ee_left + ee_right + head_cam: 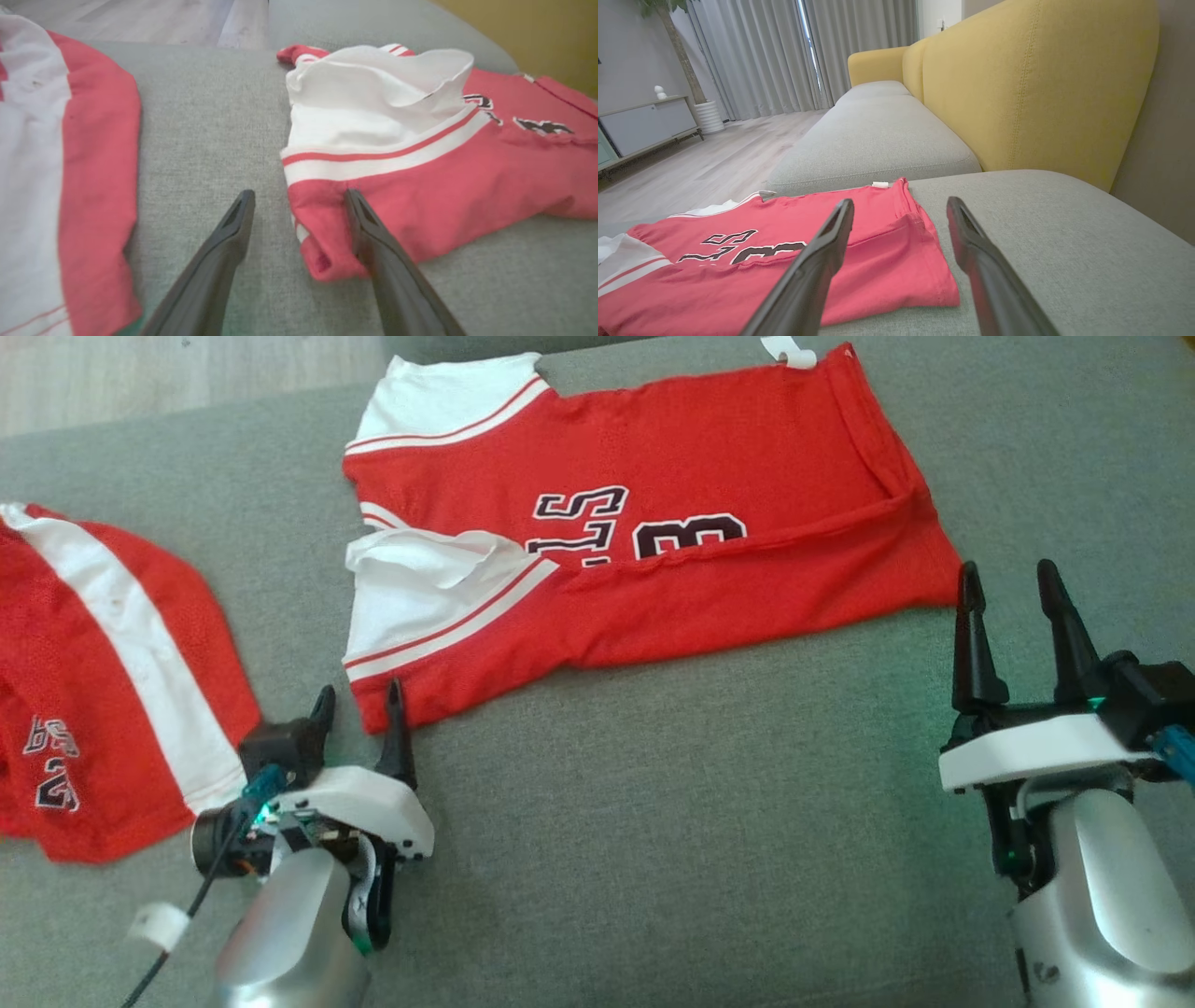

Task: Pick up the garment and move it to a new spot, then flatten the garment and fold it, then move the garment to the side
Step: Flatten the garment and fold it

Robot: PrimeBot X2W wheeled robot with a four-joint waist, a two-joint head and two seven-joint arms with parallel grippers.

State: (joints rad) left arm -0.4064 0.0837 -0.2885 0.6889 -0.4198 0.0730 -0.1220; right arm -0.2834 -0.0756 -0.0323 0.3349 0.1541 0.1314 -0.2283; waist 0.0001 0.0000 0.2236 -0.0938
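Observation:
A red jersey with white sleeves and black lettering, the garment, lies spread on the grey sofa cushion, its near side folded over along its length. My left gripper stands open at the garment's near left corner. In the left wrist view that corner of the garment lies at the inner side of one finger of the left gripper; nothing is gripped. My right gripper is open just off the garment's near right corner. The right wrist view looks past the right gripper over the garment.
A second red piece with a white stripe lies at the cushion's left, also in the left wrist view. A yellow sofa backrest rises along one side. Wooden floor and a low cabinet lie beyond the cushion.

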